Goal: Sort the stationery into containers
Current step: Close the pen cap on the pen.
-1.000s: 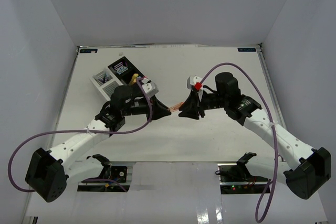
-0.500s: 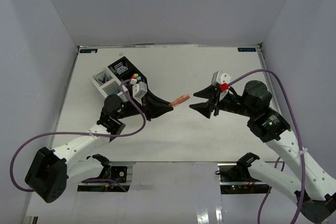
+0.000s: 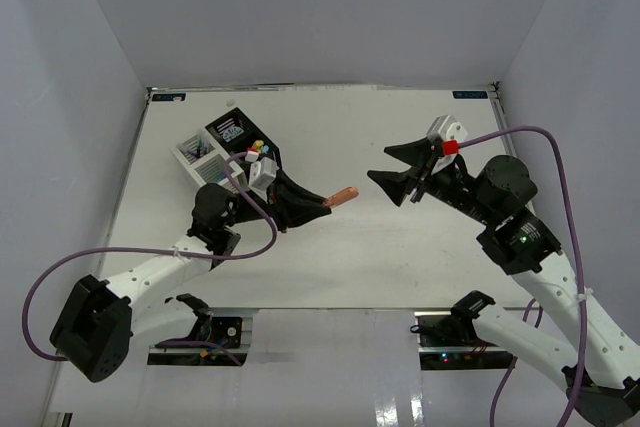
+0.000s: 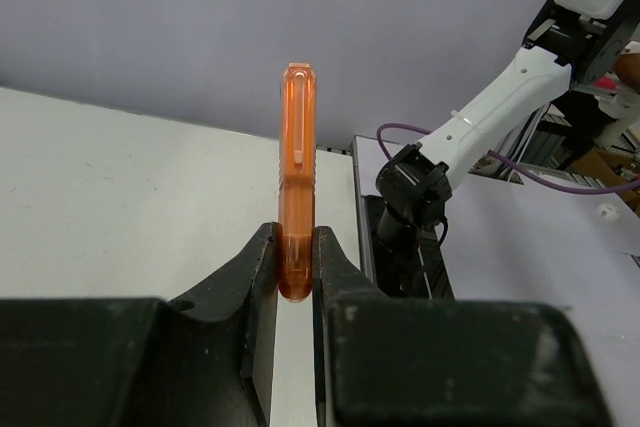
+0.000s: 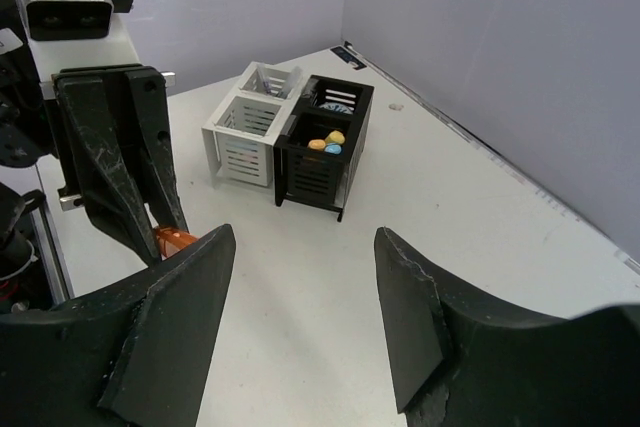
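**Left wrist view only:** left gripper [image 4: 296, 259], jaws pressed tight on the lower end of an orange highlighter [image 4: 297, 147]. Clip side faces the lens, body sticks straight out past the fingertips.

**Overhead view only:** same highlighter held off the table [image 3: 400, 247] by one end, pointing toward the right gripper [image 3: 392, 168], well apart from it.

**Right wrist view only:** organiser contents.
- Front black compartment [image 5: 312, 172]: orange, yellow and blue caps [image 5: 327, 141].
- Rear black compartment [image 5: 352, 92]: blue-white tub [image 5: 338, 105].
- Two white compartments [image 5: 245, 132] joined alongside; interiors hard to make out.

**Hidden or cut off:**
- Gripped end of the highlighter, buried between the pads.
- Part of the organiser, behind the left arm in the overhead view.

**Right gripper:** jaws spread wide, nothing between them, touching nothing.
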